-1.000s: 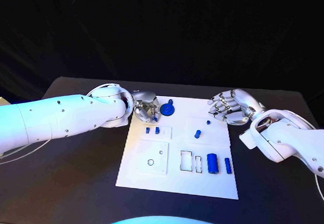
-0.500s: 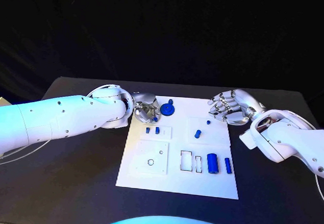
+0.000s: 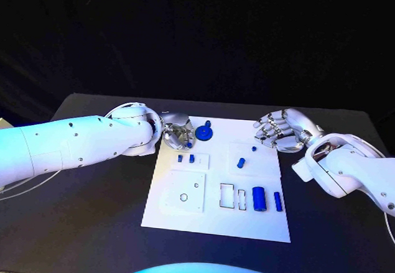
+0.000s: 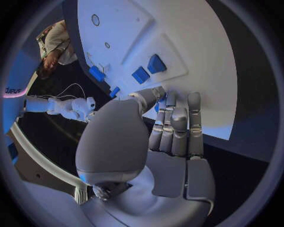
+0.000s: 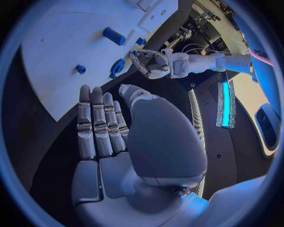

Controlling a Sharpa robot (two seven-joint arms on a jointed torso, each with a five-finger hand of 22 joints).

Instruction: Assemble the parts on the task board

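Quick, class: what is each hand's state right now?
Left hand: open, holding nothing, by the round blue part.
Right hand: open, holding nothing.

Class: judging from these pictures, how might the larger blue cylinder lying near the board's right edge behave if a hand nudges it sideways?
The larger blue cylinder lies on its side on the smooth white task board, so it would probably roll. It looks rigid, likely plastic and light.

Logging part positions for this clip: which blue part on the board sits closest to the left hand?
The small blue piece right at the left hand's fingertips. The other blue parts lie farther from that hand.
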